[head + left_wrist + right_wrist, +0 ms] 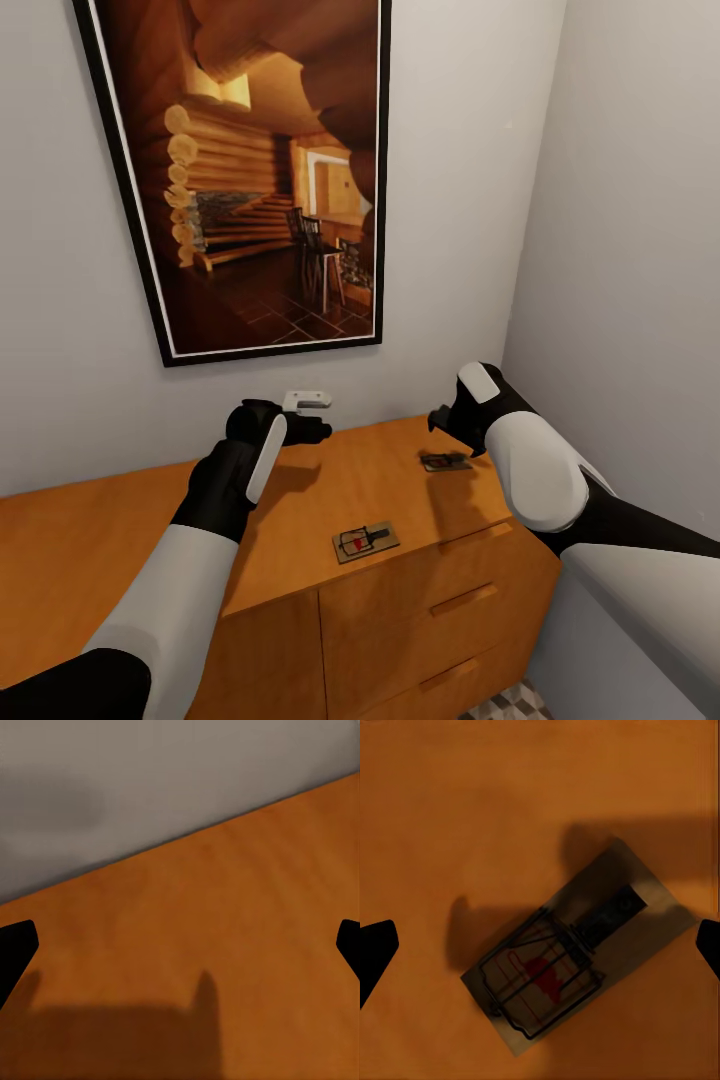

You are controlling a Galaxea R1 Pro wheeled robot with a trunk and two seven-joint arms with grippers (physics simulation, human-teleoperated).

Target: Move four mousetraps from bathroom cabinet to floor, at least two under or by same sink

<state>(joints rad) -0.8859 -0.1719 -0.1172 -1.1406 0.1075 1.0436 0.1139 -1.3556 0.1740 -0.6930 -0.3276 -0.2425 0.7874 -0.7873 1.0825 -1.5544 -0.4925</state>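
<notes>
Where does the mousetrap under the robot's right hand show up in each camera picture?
Head view: the mousetrap lies on the cabinet top, just below the right gripper.
Right wrist view: same mousetrap, centred between the open fingertips.
Left wrist view: bare wood, no trap.
Shared landmark: the orange-brown cabinet top.

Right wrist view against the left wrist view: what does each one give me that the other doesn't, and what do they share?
Right wrist view: a mousetrap lies flat on the cabinet top, between the spread fingertips of the right gripper, in the gripper's shadow, its red spot and dark wire visible.

Left wrist view: the grey wall meets the cabinet's back edge; bare wood lies under the left gripper.

Both: orange-brown wood, open fingertips at the edges of the picture, nothing held, and gripper shadows on the wood.
</notes>
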